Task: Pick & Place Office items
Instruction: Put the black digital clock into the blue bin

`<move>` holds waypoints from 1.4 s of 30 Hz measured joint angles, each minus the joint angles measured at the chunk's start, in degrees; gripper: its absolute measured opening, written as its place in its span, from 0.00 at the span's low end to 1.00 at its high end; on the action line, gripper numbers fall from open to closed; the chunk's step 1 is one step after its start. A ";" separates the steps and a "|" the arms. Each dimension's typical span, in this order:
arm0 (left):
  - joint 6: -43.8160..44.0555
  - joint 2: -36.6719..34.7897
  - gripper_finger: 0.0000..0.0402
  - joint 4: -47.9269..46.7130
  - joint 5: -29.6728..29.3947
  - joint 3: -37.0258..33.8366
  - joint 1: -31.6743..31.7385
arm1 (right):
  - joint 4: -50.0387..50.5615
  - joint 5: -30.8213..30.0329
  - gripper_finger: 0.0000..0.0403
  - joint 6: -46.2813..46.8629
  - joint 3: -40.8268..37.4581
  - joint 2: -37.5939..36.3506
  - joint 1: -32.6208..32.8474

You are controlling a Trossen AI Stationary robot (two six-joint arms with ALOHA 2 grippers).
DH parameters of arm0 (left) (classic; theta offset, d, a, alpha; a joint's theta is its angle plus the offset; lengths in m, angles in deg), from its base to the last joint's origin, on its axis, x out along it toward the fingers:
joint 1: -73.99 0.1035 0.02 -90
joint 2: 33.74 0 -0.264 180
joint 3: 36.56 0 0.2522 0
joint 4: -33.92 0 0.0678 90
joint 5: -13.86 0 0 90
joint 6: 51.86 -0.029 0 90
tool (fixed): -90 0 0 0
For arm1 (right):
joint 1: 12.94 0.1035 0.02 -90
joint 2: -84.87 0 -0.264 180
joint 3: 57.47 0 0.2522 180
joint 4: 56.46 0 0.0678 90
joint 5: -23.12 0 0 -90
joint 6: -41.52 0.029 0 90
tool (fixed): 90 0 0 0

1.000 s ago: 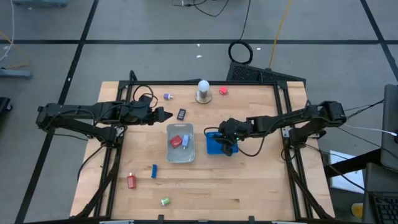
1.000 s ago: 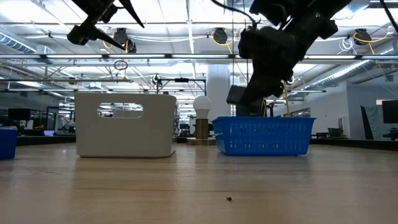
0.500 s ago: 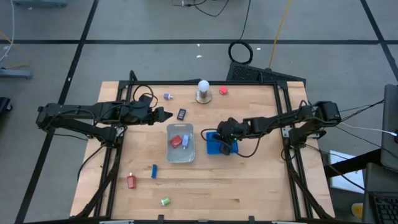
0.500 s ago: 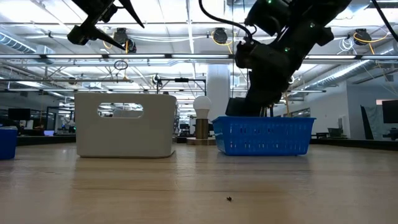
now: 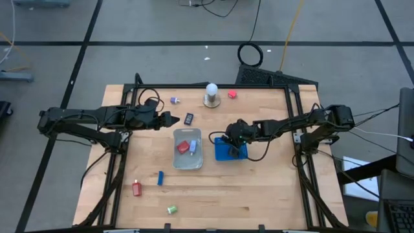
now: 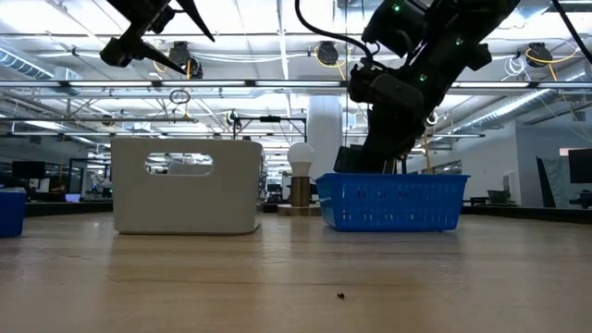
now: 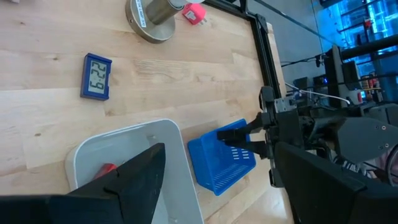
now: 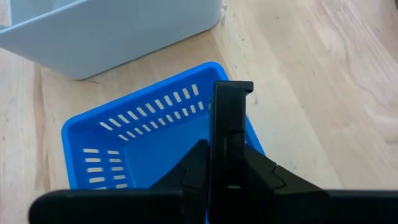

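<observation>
- Sitting in the tray (image 5: 187,157): a red item (image 5: 183,147) and a light blue one (image 5: 193,147).
- Right gripper (image 5: 229,138), fingers together, hangs over the blue basket (image 5: 230,150).
- Left gripper (image 5: 177,120) spread, empty.

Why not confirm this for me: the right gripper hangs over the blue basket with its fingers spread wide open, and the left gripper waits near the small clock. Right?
One detail is wrong. The right gripper is over the blue basket, but its fingers are shut, pressed together, as the right wrist view shows. The left gripper does wait near the small clock.
</observation>
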 joint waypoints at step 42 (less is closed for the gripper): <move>0.38 0.02 0.76 0.04 -0.04 0.00 -0.03 | -6.69 4.72 0.16 1.64 -1.92 4.09 1.44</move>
